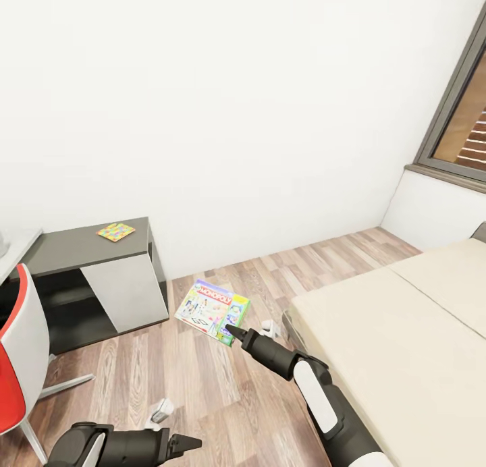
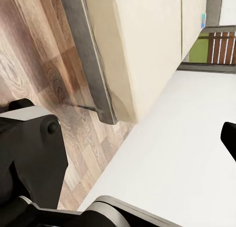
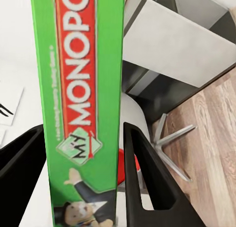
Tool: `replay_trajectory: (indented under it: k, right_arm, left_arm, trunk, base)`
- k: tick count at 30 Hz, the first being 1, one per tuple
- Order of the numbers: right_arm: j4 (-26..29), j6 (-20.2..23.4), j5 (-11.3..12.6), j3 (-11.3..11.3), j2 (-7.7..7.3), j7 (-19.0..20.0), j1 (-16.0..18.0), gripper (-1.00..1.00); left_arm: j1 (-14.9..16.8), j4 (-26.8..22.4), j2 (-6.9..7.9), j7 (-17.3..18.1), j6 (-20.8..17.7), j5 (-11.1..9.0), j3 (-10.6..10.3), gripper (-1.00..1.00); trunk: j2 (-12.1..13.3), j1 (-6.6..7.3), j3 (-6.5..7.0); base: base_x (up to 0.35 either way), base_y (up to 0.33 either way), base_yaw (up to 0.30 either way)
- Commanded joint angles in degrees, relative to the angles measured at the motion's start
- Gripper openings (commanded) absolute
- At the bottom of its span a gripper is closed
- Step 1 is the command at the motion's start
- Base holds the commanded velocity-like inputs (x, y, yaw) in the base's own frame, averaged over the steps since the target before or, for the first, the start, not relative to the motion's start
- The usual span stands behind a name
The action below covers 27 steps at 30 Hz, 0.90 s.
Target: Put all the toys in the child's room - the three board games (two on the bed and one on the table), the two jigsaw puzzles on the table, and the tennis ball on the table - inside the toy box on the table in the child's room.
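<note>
Right tool [image 3: 81, 173] clamps the board game [image 1: 212, 310] box above floor.

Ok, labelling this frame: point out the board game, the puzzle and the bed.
board game [image 1: 210, 310], head view, middle of its printed lid.
puzzle [image 1: 116, 231], head view, centre of its face.
bed [image 1: 405, 332], head view, bare mattress top.

Board game [image 1: 212, 310]: 1, at the right pincer's [image 1: 233, 331] tips. Jigsaw puzzle [image 1: 116, 231]: 1, well beyond. Bed [image 1: 405, 332]: 1, beside.

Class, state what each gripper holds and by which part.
Right gripper grips the Monopoly board game by its green edge; the left gripper holds nothing.
</note>
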<state>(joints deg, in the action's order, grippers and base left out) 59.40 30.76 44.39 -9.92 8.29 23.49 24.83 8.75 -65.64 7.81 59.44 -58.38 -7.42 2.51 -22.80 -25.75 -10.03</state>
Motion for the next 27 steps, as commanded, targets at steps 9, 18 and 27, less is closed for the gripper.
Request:
replay_trajectory:
  k: [9,18,27]
  right_arm:
    - [0.0,0.4,0.5,0.1,0.06,0.0,0.0,-1.0]
    - [0.0,0.4,0.4,0.0,0.12,0.0,0.0,-1.0]
    - [0.0,0.4,0.3,0.1,0.08,-0.1,0.0,-1.0]
  left_arm:
    - [0.0,-0.1,0.02,0.1,-0.3,-0.2,0.0,1.0]
    - [0.0,0.0,0.02,0.1,-0.3,-0.2,0.0,1.0]
    - [0.0,-0.1,0.08,0.4,-0.5,-0.4,0.6,1.0]
  trunk:
    - [-0.1,-0.03,-0.12]
    - [-0.1,-0.03,-0.12]
    - [-0.1,-0.03,-0.12]
  base:
    - [0.01,0.0,0.0]
    - [0.23,-0.046,0.003]
    - [0.063,-0.025,0.213]
